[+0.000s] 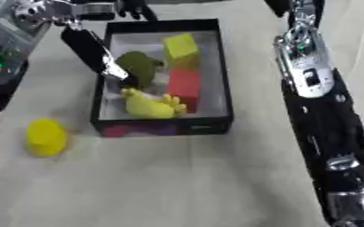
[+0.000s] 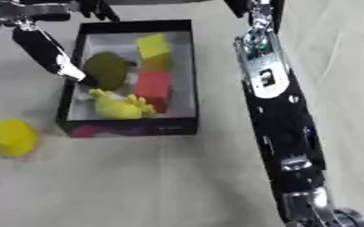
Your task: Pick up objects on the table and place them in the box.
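A black box [image 1: 163, 127] with a pale inside sits on the bench [image 1: 185, 186], toward the far side. In it lie four things: a yellow block [image 1: 180, 45] at the back, a red block [image 1: 185, 83] just in front of it, a dark olive-green lump [image 1: 141, 65] to their left, and a yellow toy [image 1: 148, 105] with little prongs at the near end, touching the red block.

The left robot hand [image 1: 100, 55] comes in from the upper left and reaches over the left wall of the box. Its dark fingers slant down to the right, with the silver tip right beside the green lump; whether it touches the lump, I cannot tell. It does not seem to be grasping anything.

Outside the box, on the bench to the near left and well apart from the hand, stands a yellow cylinder [image 1: 46, 137].

The right arm [image 1: 317, 111] stretches along the right side, beside the box. Its robot hand is out of view past the top edge.
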